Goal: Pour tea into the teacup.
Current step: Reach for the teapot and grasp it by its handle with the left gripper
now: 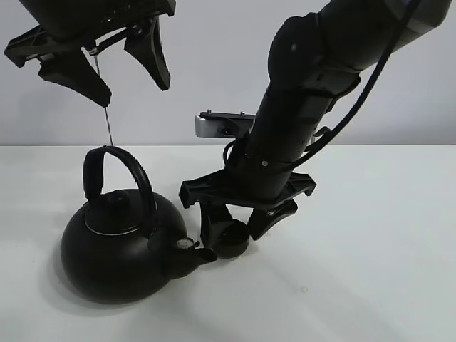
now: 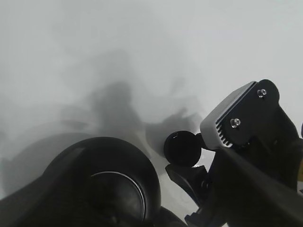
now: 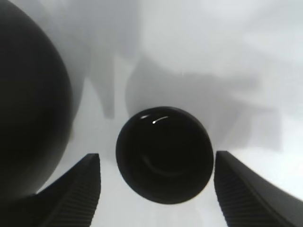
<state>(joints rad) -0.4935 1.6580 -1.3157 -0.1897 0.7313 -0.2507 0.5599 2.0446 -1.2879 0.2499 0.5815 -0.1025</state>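
The big black kettle (image 1: 117, 249) with an arched handle stands on the white table at the front left, its spout pointing right. The small black teacup (image 1: 231, 240) stands just right of the spout. My right gripper (image 1: 241, 229) is low at the table and open, one finger on each side of the teacup; in the right wrist view the cup (image 3: 164, 156) sits between the fingers (image 3: 80, 189) with a gap only on the left. My left gripper (image 1: 134, 91) hangs open and empty high above the kettle's handle. The left wrist view shows the kettle (image 2: 109, 189) and the teacup (image 2: 182, 149) from above.
The white table (image 1: 370, 271) runs to a pale back wall. The right arm's wrist camera housing (image 1: 222, 125) juts out above the teacup, and it shows large in the left wrist view (image 2: 236, 118). The kettle's side fills one edge of the right wrist view (image 3: 28, 109).
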